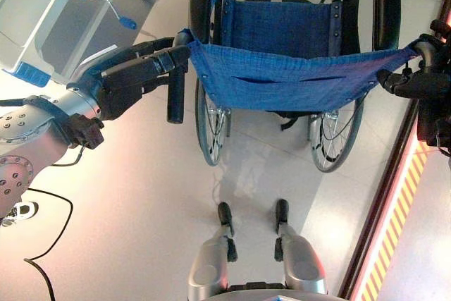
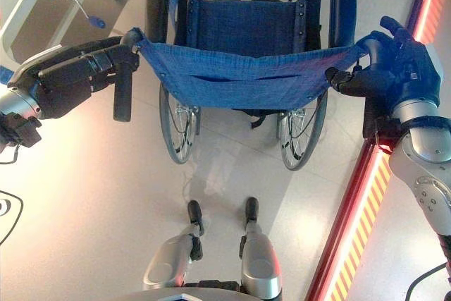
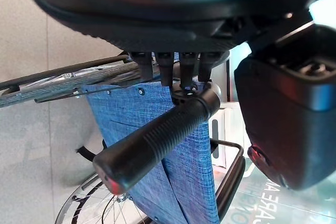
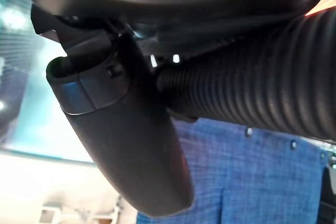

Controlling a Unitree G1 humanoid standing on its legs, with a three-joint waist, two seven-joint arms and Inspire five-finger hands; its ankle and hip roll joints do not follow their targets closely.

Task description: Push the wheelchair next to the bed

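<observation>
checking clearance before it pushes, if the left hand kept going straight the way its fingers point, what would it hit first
The left hand points at the wheelchair's left push handle, fingertips already at its top end, so that comes first. Beyond it lies the blue backrest cloth. Contact isn't clear.

Pale glossy floor all over, picking up soft light reflections around the middle. At about 4 o'clock a dark strip runs diagonally, with a red and yellow hazard stripe right beside it. Up at 10 o'clock is a white frame with blue knobs.
</observation>
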